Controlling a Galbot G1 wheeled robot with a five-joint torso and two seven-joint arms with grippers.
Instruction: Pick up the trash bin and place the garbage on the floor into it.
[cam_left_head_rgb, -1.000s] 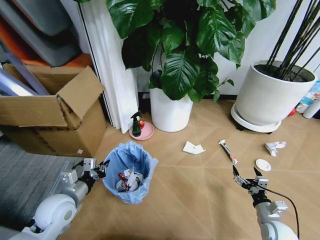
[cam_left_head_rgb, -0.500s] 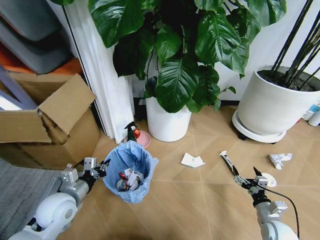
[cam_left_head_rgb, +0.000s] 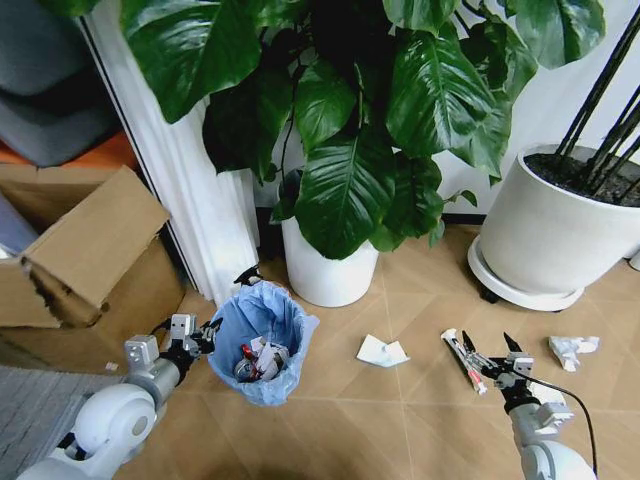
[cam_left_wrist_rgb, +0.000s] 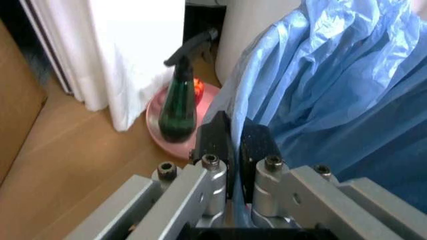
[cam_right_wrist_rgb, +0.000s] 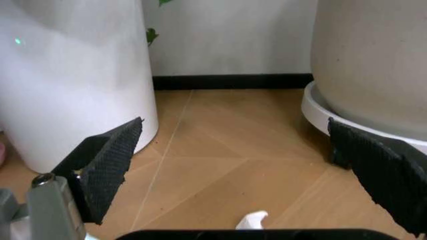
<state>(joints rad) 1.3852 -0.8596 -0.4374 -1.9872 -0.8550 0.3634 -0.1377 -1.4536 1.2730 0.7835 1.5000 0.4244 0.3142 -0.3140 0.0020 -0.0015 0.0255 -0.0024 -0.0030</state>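
The trash bin (cam_left_head_rgb: 258, 340), dark with a crinkled light-blue bag, hangs at my left gripper (cam_left_head_rgb: 197, 337). That gripper (cam_left_wrist_rgb: 235, 145) is shut on the bag's rim, and red and white scraps lie inside the bin. On the floor (cam_left_head_rgb: 400, 420) lies garbage: a folded white paper (cam_left_head_rgb: 382, 351), a white stick wrapper (cam_left_head_rgb: 459, 356) and a crumpled white piece (cam_left_head_rgb: 573, 350). My right gripper (cam_left_head_rgb: 490, 355) is open, well above the floor beside the stick wrapper. In the right wrist view the open gripper (cam_right_wrist_rgb: 243, 170) has a white scrap (cam_right_wrist_rgb: 252, 219) below it.
A white plant pot (cam_left_head_rgb: 328, 265) with big leaves stands behind the bin, and a larger white pot (cam_left_head_rgb: 555, 235) on a wheeled base at the right. A cardboard box (cam_left_head_rgb: 75, 260) sits at the left. A green spray bottle (cam_left_wrist_rgb: 179, 107) on a pink dish (cam_left_wrist_rgb: 163, 131) is just beyond the bin.
The whole head view has shifted: pots, box and scraps sit lower and nearer, so the camera has moved forward. Bin and both grippers keep their places in the picture.
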